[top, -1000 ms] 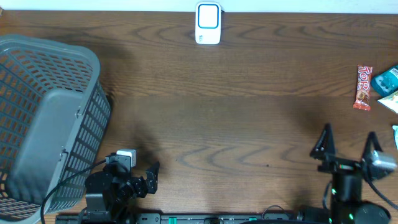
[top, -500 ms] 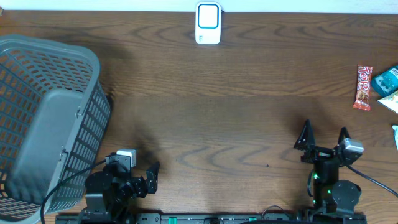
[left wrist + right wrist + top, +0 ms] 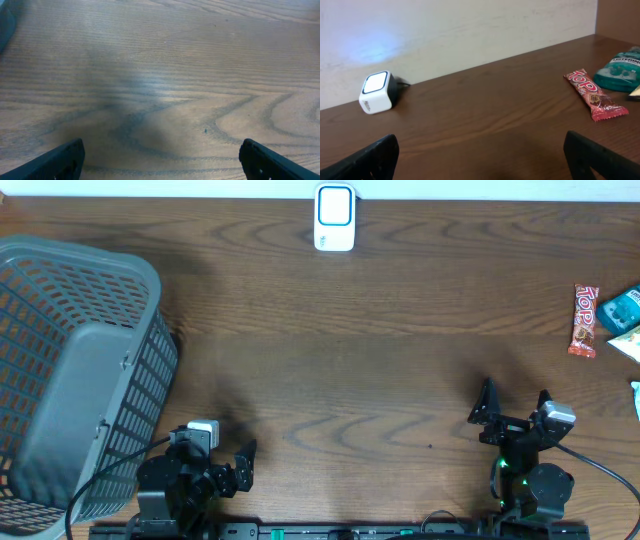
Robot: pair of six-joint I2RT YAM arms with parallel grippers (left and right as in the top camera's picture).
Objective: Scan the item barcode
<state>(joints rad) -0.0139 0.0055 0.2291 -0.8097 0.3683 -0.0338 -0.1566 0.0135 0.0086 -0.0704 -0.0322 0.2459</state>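
The items lie at the table's far right: a red Top candy bar [image 3: 584, 320] [image 3: 595, 94], a teal pack [image 3: 622, 305] [image 3: 622, 69] and a pale packet [image 3: 628, 342]. The white scanner [image 3: 334, 217] [image 3: 377, 92], its face glowing blue, stands at the back edge by the wall. My right gripper [image 3: 515, 402] [image 3: 482, 147] is open and empty near the front edge, well short of the items. At the front left my left gripper [image 3: 240, 465] [image 3: 162, 152] is open over bare wood and holds nothing.
A grey mesh basket [image 3: 70, 380] fills the left side of the table, just beside the left arm. Another item's edge [image 3: 636, 395] peeks in at the right border. Cables run along the front edge.
The right arm has swung left and dropped lower toward the table, its jaws staying wide. The left arm and all the objects have not moved.
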